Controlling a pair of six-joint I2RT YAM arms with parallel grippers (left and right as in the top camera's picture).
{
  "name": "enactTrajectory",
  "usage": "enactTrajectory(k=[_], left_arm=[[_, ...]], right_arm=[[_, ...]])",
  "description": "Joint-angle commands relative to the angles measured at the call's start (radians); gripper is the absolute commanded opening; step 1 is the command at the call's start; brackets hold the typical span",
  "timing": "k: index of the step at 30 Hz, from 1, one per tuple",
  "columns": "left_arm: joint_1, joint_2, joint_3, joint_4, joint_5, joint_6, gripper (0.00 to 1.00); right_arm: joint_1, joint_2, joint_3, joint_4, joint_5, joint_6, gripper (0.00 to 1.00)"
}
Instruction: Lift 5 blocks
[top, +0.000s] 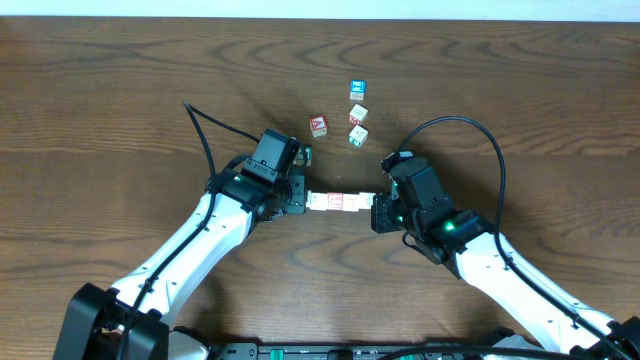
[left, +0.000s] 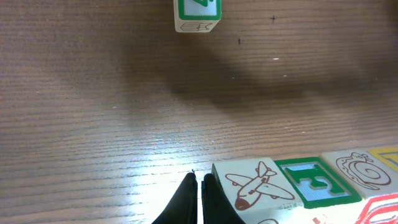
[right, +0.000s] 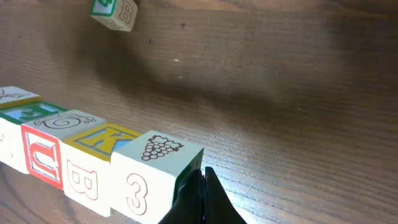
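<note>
Row of five small pale wooden alphabet cubes (top: 340, 202): set face to face in one straight line over the middle of the dark brown wood-grain table (top: 120, 90), spanning the gap between the two arms. The row hangs clear of the wood.

Left end of row: cube with a brown aeroplane drawing (left: 255, 183). Next to it is a cube with a green-framed letter (left: 314, 182), then a cube with a spiral snail drawing (left: 359, 169). Right end: cube with a grape bunch on top and a "3" on its side (right: 158, 165). Its neighbour is a cube with a blue "K" in a yellow frame (right: 102, 140).

Left gripper (top: 303, 200): black fingers (left: 186, 202) pressed together with no gap, set against the aeroplane cube's outer side. Right gripper (top: 377, 208): fingers (right: 211, 205) likewise flat on each other, butted against the grape cube's outer face. Neither pinches anything; the row sits between the two tips.

Beyond the row, well apart, are five loose cubes in a cluster: a red-faced cube (top: 318, 125), a blue-faced cube (top: 355, 90), a pale cube with red marking (top: 358, 113) and two green-faced cubes (top: 357, 135), the nearest.
</note>
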Motion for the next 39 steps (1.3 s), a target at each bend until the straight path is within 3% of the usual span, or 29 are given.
enactTrajectory(k=[1,39], left_arm=[[-0.051,-0.037,0.019,0.034,0.191,-0.029,0.07],[-0.051,-0.045,0.021,0.057,0.229,-0.048,0.07]], right_arm=[[0.051,-0.028,0.073,0.039,-0.271,0.010,0.01],[0.051,-0.028,0.091,0.040,-0.298,0.018,0.01]])
